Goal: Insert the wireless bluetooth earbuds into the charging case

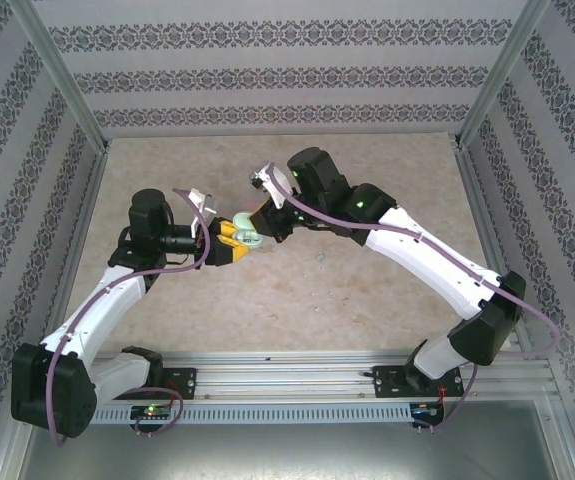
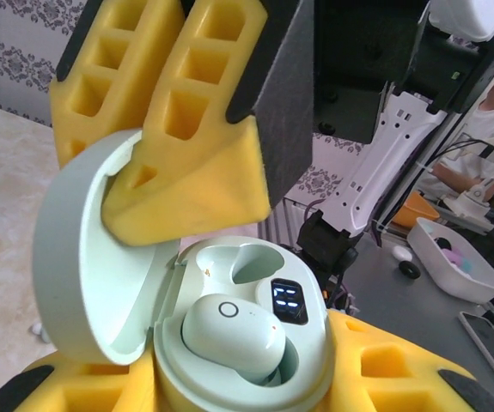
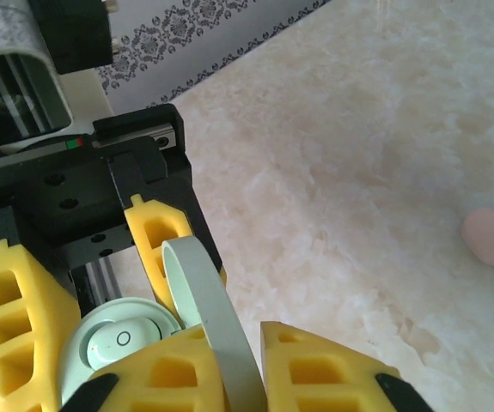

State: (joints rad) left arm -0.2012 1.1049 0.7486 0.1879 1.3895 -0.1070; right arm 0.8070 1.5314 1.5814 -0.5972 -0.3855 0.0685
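a: top external view first, starting at the left. what is the left gripper (image 1: 233, 242) doing?
b: it is closed on the pale green charging case (image 2: 216, 257), holding it between the two arms, seemingly off the table (image 1: 267, 310). in the left wrist view its yellow pads sit on either side of the case body.
a: and the case itself?
b: open. the lid (image 2: 79, 257) stands up on the left of the body. one pale green earbud (image 2: 234, 339) lies in the nearer socket, ring mark up. it looks a touch proud, though i can't say whether it is fully seated. the other socket (image 2: 259, 262) beside it is bare.
a: the right gripper (image 3: 229, 365)?
b: pinched narrow on the lid, one yellow finger (image 2: 191, 163) inside it and one behind. it carries no bud.
a: so which step is this?
b: i'd judge the case is being held open with one green bud in and its partner to come. further right, in the right wrist view, a small pink rounded thing (image 3: 491, 237) lies on the table, well apart from the case. bud or case, i can't tell.
a: next move?
b: my guess is that the right gripper lets go of the lid without flipping it shut. then it fetches the missing green bud and lowers it into the bare socket, turned to match the hollow. the left gripper must hold the case level meanwhile.
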